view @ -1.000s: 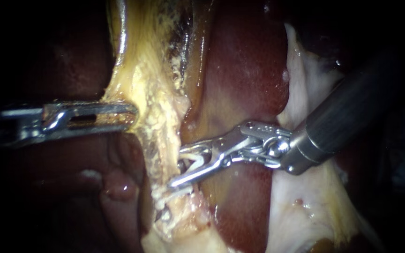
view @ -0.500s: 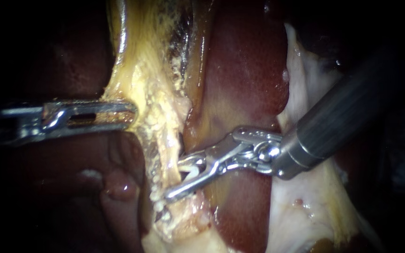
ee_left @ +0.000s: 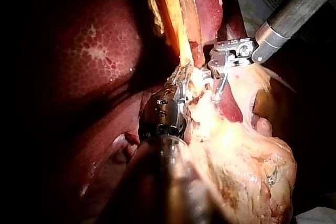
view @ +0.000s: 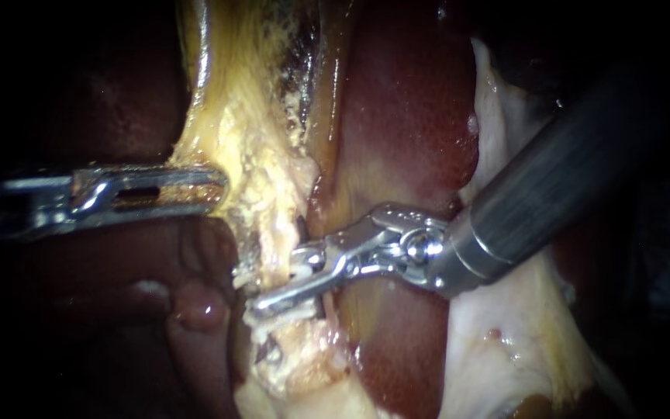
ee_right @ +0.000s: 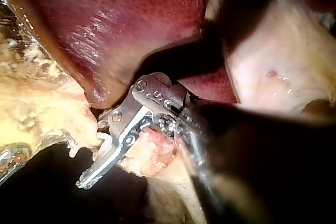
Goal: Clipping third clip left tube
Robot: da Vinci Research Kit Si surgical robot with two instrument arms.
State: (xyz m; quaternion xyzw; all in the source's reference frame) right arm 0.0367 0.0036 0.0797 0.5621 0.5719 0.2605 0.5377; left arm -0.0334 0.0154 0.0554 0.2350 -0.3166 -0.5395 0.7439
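Close view of wet tissue under bright light, darkness at the edges. A strip of yellow fatty tissue (view: 234,116) ran from the top of the endoscope view down through its middle, lying on the dark red liver (view: 405,116). Within that strip a pale tube (view: 277,233) continued downward, crusted with crumbly fat.

The left tool (view: 215,186) came in level from the left. Its slotted jaws were clenched on the left edge of the fatty tissue, above the spot where the other instrument worked. In the left wrist view the same tool (ee_left: 182,85) bit into pale fat straight ahead of its shaft, with liver (ee_left: 94,51) alongside.

The right tool (view: 273,283) reached in from the upper right on a thick grey shaft. Its slim jaws lay across the tube, one on each side of it, standing only slightly apart. They grasped a small whitish clip (view: 308,260), which sat against the tube's right edge. How far the clip had closed around the tube could not be told. The right wrist view showed this tool (ee_right: 100,158) with its tip poking past the fatty strand, under a rounded lobe of liver (ee_right: 115,19). In the left wrist view it (ee_left: 218,87) sat just beside the left tool.

A sheet of whitish membrane (view: 505,341) lay under the right shaft.
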